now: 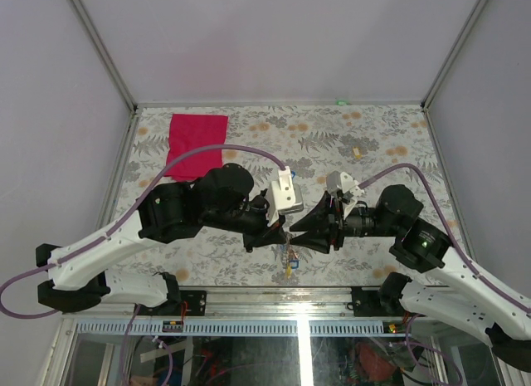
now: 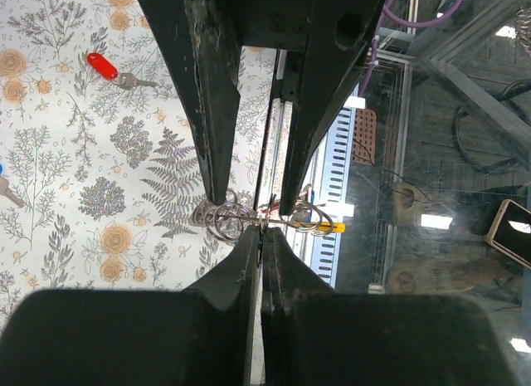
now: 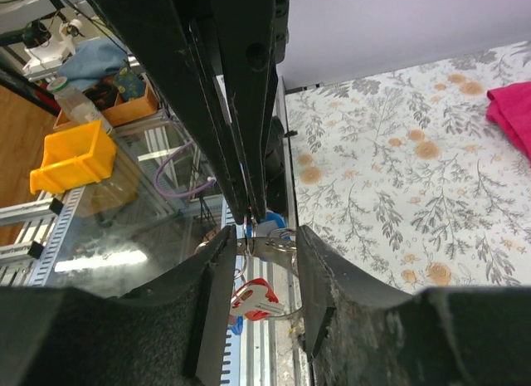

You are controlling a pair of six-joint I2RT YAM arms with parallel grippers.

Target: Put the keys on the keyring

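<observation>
Top external view shows both arms meeting high over the near edge of the flowered counter point(image 1: 390, 137), the left hand point(image 1: 280, 230) and right hand point(image 1: 299, 230) tip to tip. A small cluster of keys point(image 1: 289, 260) dangles just beneath them, with blue and yellow tags showing. From the left wrist, the left hand's fingers are clenched together on the thin wire of the keyring point(image 2: 260, 230). Small coiled rings sit on either side of that grip, and a yellow tag point(image 2: 329, 227) pokes out to the right. From the right wrist, the right hand's fingers point(image 3: 220, 274) stand apart with the ring's wire spanning the gap at their tips. I cannot tell whether they press on it or merely flank it. A red tag point(image 3: 251, 293) hangs below the wire there, with a sliver of blue under it. One red-tagged key point(image 2: 103, 65) lies alone on the counter, well apart from the hands. A red cloth point(image 1: 197, 144) lies at the far left of the counter and a small tan block point(image 1: 357, 152) towards the far right.
</observation>
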